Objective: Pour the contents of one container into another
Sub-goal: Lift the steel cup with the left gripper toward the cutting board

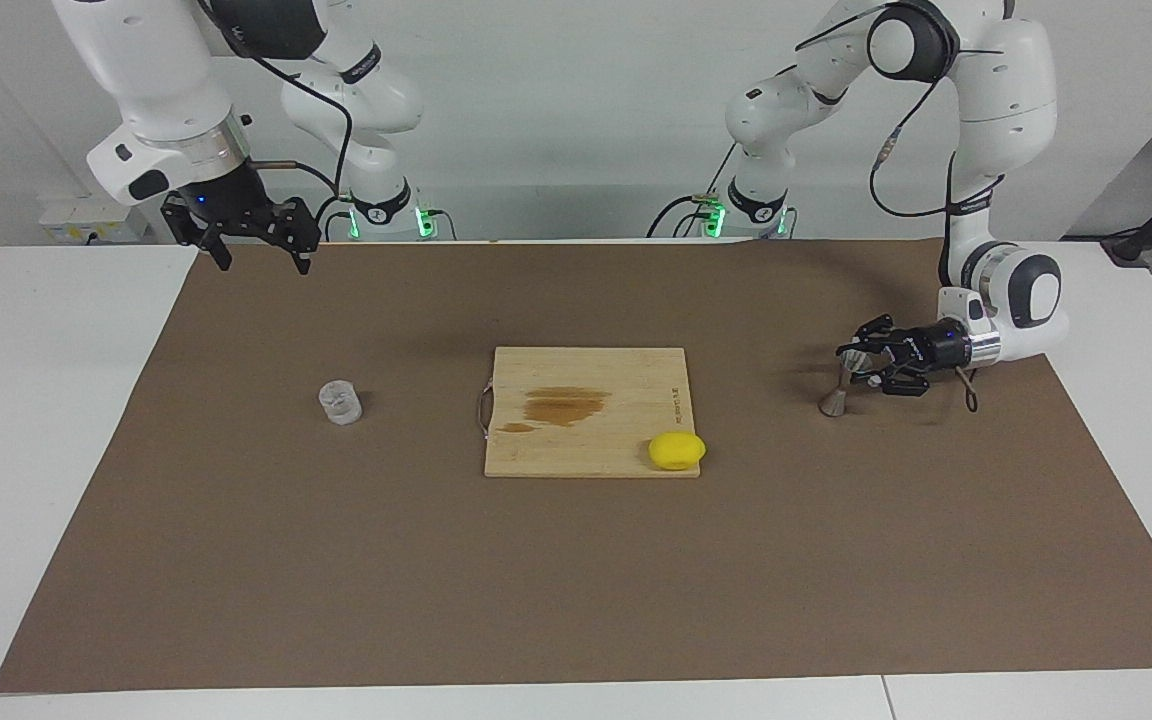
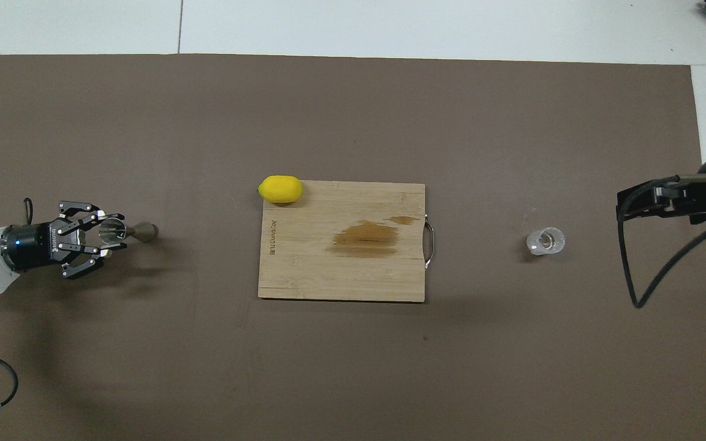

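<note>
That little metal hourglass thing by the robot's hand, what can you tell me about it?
The jigger is a small grey metal measuring cup shaped like two cones joined at a narrow waist. It stands on the brown mat toward the left arm's end of the table, leaning a little, its open upper cup showing a shiny inside from overhead. The left gripper, reaching in sideways, is shut on its upper cone. Nothing else touches it. Whether it holds liquid cannot be seen.
</note>
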Robot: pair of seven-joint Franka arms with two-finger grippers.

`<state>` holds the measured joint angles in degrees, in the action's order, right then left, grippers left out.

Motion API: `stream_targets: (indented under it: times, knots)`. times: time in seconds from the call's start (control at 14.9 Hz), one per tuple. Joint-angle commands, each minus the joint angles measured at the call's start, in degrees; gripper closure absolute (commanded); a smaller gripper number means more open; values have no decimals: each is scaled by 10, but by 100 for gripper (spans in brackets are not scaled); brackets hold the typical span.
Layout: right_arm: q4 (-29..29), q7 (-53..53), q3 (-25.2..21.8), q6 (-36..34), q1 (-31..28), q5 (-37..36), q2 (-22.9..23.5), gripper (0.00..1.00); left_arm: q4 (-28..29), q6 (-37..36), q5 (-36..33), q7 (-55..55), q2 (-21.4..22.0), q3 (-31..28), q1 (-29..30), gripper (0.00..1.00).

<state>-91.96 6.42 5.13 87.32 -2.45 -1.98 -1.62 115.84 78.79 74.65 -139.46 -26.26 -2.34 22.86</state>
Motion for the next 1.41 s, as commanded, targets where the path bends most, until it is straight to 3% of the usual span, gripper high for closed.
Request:
stream_targets:
  times: [0.0,0.81,1.34]
  knots:
    - [6,-11,2,-8,-5,-1,3,0,-21,-1,23,53,2,-2,-37,80]
    - [6,-11,1,-8,-5,-1,3,0,-7,59,116,94,18,-1,-233,79]
    - [6,-12,1,-18,-5,-1,0,0,51,184,225,118,68,0,-346,79]
